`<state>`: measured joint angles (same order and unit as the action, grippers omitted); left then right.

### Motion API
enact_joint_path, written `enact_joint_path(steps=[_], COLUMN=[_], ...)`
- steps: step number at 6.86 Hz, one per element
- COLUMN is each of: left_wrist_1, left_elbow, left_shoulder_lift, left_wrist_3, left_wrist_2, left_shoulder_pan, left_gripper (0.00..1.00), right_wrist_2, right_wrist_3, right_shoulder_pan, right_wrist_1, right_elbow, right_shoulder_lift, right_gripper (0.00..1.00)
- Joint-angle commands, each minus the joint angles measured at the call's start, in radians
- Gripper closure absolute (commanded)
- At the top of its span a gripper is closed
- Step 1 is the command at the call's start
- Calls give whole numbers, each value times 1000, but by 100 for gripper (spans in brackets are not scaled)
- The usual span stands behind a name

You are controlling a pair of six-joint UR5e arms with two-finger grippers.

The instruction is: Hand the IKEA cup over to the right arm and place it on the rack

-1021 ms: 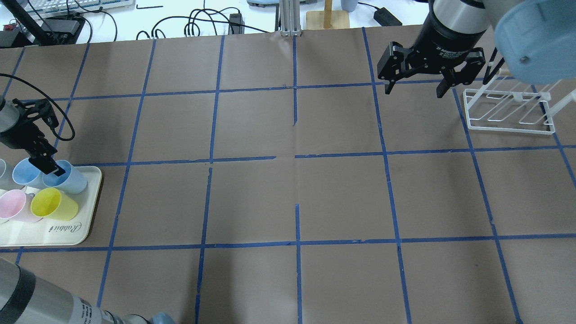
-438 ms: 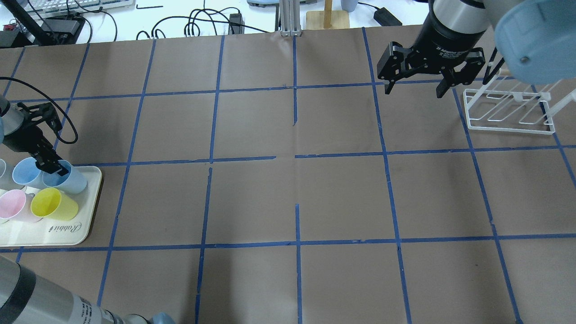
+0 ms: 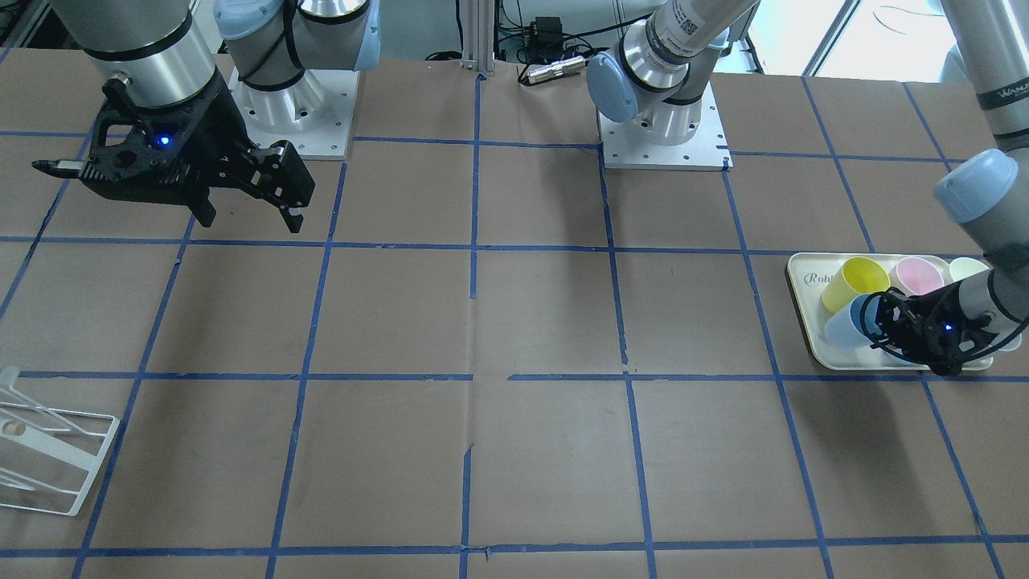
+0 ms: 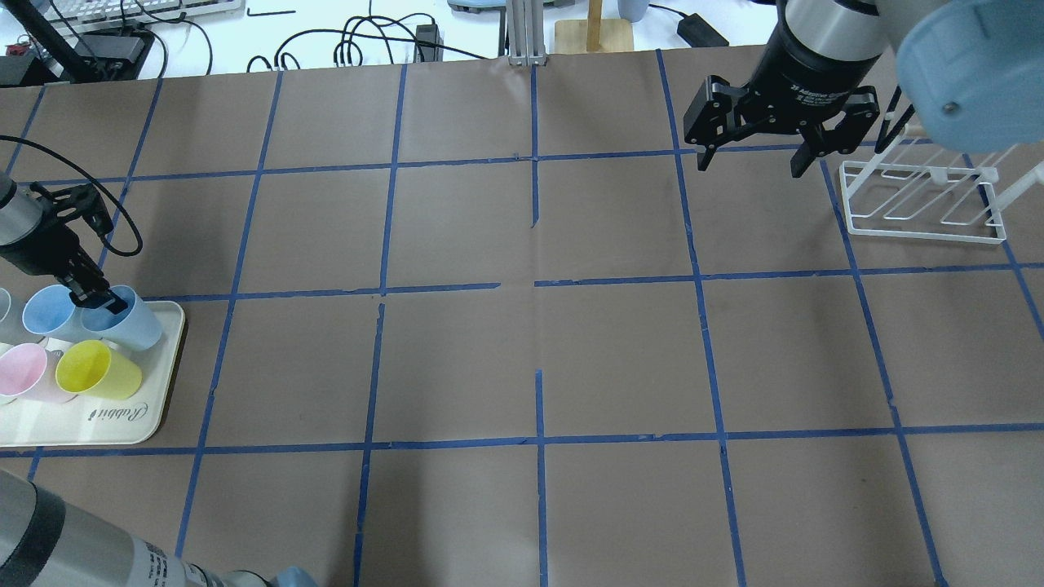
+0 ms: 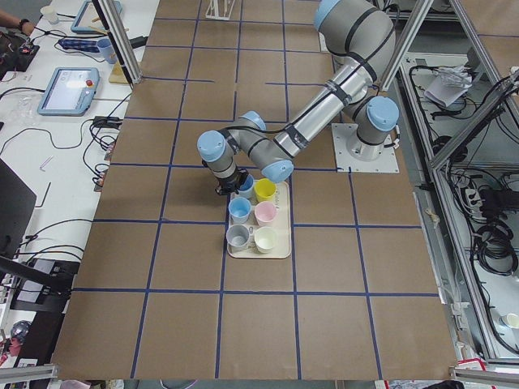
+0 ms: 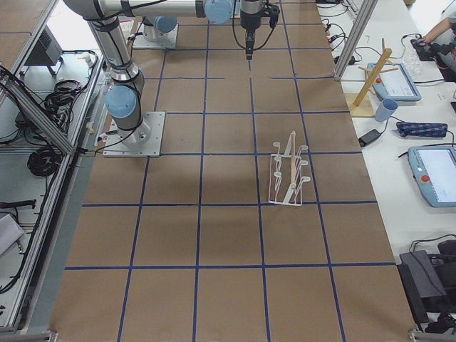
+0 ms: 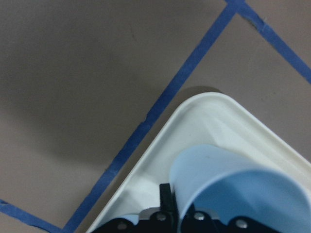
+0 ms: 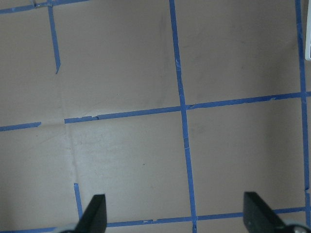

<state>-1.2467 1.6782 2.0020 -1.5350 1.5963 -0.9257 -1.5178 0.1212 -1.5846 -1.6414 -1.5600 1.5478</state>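
The pale blue IKEA cup (image 4: pixel 130 324) stands at the far right corner of the cream tray (image 4: pixel 122 424), also seen in the front view (image 3: pixel 842 330) and the left wrist view (image 7: pixel 233 179). My left gripper (image 4: pixel 94 299) is shut on its rim, one finger inside and one outside. It also shows in the front view (image 3: pixel 884 323). My right gripper (image 4: pixel 750 163) hangs open and empty above the table, just left of the white wire rack (image 4: pixel 922 208). In the right wrist view its fingertips (image 8: pixel 95 213) are wide apart over bare brown paper.
On the tray stand a second pale blue cup (image 4: pixel 45 312), a yellow cup (image 4: pixel 94 368) and a pink cup (image 4: pixel 24 371). The rack (image 3: pixel 40 466) stands at the table's right end. Blue tape grids the brown table cover (image 4: pixel 538 350).
My left gripper has shifted slightly away from me with the cup's rim in it, and the cup moved a little with it. The right arm has not moved.
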Motion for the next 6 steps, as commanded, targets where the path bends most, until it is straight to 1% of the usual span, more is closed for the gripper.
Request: enact_joint_path(steps=[1,2,3,4,5,6], left_wrist_1=[-161,-277,-401,-427,-459,-518], left_elbow=[-58,-122,-180,-208,-207,-207], left_shoulder_lift=[-51,-78,-97,-95,-110,-124], left_wrist_3=[120,250,360,532,703,842], left_wrist_2=[-68,-135,-230,-261,-367,-486], left_shoulder_pan=[-12,-16,-28,-57,-96,-135], left_gripper=[100,100,100,100,100,100], right_wrist_2=[1,1,-1,1,1,2], right_wrist_3=[0,-2,-2,-2,-2,-3], right_shoulder_pan=[0,0,0,0,0,1], right_wrist_1=[0,0,0,0,0,0], right_elbow=[0,0,0,0,0,0], right_shoulder_lift=[0,0,0,0,0,-2], right_gripper=[0,0,0,0,0,0])
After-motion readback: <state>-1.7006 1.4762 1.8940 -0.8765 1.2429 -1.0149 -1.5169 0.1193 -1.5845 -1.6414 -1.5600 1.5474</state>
